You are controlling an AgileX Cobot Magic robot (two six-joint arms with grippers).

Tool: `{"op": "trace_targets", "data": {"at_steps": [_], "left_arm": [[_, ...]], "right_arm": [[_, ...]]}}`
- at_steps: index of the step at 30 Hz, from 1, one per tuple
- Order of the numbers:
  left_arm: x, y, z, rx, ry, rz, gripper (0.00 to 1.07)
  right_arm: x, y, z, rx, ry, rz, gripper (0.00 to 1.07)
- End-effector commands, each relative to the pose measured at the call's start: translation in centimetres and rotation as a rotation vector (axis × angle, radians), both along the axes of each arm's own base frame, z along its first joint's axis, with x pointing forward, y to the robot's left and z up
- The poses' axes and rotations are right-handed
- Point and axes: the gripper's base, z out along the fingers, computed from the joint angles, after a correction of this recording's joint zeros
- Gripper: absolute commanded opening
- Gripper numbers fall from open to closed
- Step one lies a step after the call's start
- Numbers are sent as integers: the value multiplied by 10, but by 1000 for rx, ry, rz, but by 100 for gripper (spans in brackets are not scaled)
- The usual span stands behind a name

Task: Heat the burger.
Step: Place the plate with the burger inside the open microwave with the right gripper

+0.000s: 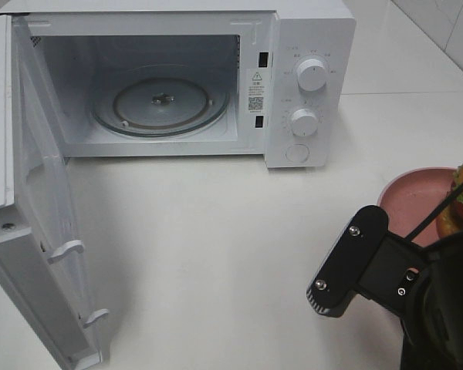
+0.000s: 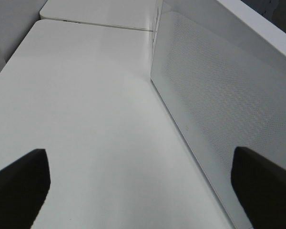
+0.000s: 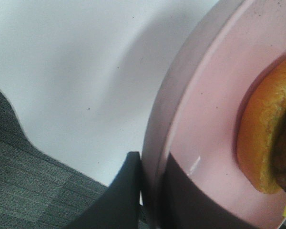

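My right gripper (image 3: 155, 167) clamps the rim of the pink plate (image 3: 186, 100) so the burger (image 3: 260, 143) can ride along; left gripper (image 2: 140, 183) hangs released beside the open microwave door (image 2: 219, 95)

You're in a mock kitchen rather than a home: a white microwave (image 1: 309, 77) on a plain white table (image 1: 216, 231), white tiles (image 1: 440, 27) behind it, grey office carpet (image 3: 19, 181) below.

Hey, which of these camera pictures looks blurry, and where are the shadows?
Right wrist view: too close, so the pink plate and burger are soft, with a grey shadow on the table beside the rim. Left wrist view: dark fingers blurred. Exterior high view: sharp, evenly lit.
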Motion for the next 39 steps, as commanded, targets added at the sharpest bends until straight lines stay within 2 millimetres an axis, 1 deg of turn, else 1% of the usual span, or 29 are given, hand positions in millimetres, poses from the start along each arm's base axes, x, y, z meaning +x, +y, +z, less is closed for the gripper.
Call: {"op": "trace_targets", "data": {"at_steps": [1, 11, 14, 20, 22, 25, 27, 39], "left_arm": [[-2, 0, -1, 0, -23, -3, 98], [-2, 0, -1, 0, -23, -3, 98], [-2, 0, -1, 0, -23, -3, 98], [-2, 0, -1, 0, -23, -3, 98], [-2, 0, -1, 0, -23, -3, 98], [-2, 0, -1, 0, -23, -3, 98], [-2, 0, -1, 0, -23, -3, 98], [-2, 0, -1, 0, -23, -3, 98]], "right_arm": [[5, -3, 4, -71, -43, 68, 2], [8, 6, 2, -50, -23, 225, 2], [11, 9, 3, -46, -43, 273, 2], [12, 11, 3, -56, -48, 324, 2], [12, 14, 2, -49, -30, 384, 2], [12, 16, 2, -44, -23, 411, 2], [12, 19, 1, -36, -17, 458, 2], [17, 23, 4, -64, -64, 543, 2]]}}
